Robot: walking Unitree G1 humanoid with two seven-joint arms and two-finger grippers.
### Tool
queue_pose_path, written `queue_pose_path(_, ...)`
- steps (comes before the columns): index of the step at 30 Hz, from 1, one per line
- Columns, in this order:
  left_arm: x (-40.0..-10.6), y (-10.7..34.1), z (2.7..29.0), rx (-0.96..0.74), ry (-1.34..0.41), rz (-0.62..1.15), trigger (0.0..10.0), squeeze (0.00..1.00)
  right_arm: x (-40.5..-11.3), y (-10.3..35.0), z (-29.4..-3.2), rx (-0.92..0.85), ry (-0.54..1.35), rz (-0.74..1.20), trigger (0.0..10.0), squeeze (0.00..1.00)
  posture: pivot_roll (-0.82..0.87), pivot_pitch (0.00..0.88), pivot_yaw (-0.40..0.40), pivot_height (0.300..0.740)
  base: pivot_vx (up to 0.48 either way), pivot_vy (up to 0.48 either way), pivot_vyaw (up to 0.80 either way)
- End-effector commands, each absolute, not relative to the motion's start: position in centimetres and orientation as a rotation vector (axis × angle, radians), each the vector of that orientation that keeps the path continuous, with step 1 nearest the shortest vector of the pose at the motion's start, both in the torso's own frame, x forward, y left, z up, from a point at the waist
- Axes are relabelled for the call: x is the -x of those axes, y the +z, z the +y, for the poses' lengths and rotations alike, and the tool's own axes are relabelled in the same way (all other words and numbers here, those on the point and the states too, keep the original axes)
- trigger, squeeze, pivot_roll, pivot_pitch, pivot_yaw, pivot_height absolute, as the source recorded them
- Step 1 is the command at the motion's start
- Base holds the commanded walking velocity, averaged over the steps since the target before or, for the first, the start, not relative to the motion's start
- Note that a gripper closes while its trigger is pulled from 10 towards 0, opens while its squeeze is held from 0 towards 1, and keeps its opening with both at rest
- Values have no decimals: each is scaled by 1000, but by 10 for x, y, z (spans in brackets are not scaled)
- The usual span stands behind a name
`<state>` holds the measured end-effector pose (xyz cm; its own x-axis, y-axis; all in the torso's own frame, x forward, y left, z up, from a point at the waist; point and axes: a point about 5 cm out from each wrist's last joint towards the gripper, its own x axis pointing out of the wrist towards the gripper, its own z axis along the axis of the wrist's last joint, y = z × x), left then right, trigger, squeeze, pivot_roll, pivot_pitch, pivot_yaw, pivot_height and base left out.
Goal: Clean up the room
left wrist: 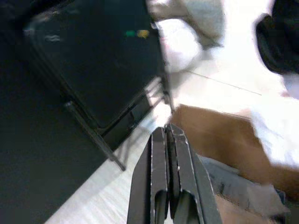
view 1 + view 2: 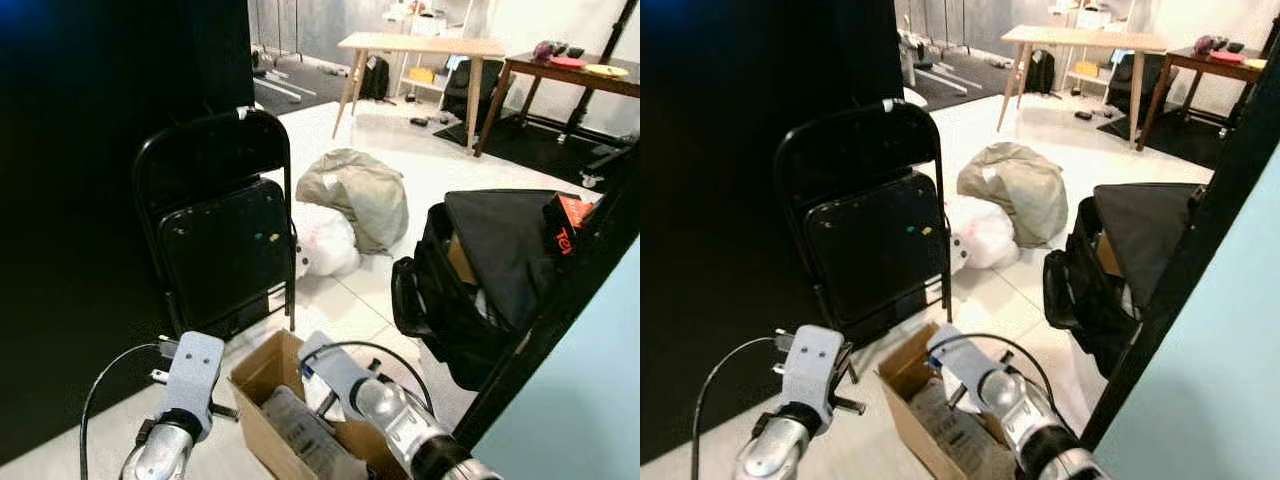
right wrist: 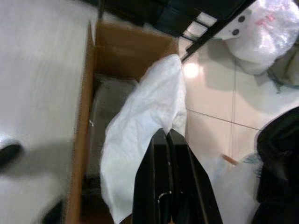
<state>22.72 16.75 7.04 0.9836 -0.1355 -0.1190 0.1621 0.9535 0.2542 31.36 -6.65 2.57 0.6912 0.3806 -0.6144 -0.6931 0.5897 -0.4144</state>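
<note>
An open cardboard box (image 2: 262, 372) sits on the floor right in front of me, with a plastic-wrapped pack (image 2: 300, 425) inside. My right gripper (image 3: 167, 133) is shut and holds a crumpled white sheet over the box. My left gripper (image 1: 167, 129) is shut with nothing in it and hangs beside the box (image 1: 219, 140), near the foot of the black folding chair (image 2: 225, 235). On the floor behind lie an olive-grey cloth bundle (image 2: 360, 195) and a white plastic bag (image 2: 328, 243).
An open black bag (image 2: 490, 270) stuffed with things stands at my right, with an orange pack (image 2: 568, 225) on top. A dark slanted pole (image 2: 560, 290) and a pale panel close off the right. A black curtain fills the left. A wooden table (image 2: 420, 45) and a dark table (image 2: 570, 72) stand far back.
</note>
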Motion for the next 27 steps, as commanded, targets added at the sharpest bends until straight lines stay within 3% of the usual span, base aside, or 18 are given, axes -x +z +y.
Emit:
queue_pose_path(1, -223, 69, 166, -289, -190, 108, 10000, 0, -311, 21, -67, 720, 663, 526, 10000, 0, 14, 92, -76, 740, 0, 0, 0)
queue_pose_path(4, -220, 69, 166, -295, -202, 107, 10000, 0, -312, 21, -64, 735, 672, 528, 10000, 0, 15, 109, -85, 740, 0, 0, 0)
queue_pose_path(5, -215, 71, 165, -296, -224, 97, 10000, 0, -312, 22, -63, 746, 683, 525, 10000, 0, 13, 173, -110, 740, 0, 0, 0)
queue_pose_path(10, -192, 77, 150, -251, -383, 74, 10000, 0, -312, 22, -54, 810, 736, 506, 10000, 0, 11, 284, -147, 740, 0, 0, 0)
queue_pose_path(17, -178, 81, 154, -256, -439, 85, 10000, 0, -310, 20, -49, 834, 749, 506, 10000, 0, 32, 344, -158, 740, 0, 0, 0)
queue_pose_path(27, -171, 87, 160, -309, -479, 91, 10000, 0, -315, 26, -46, 806, 690, 475, 10000, 0, 41, 344, -145, 740, 0, 0, 0)
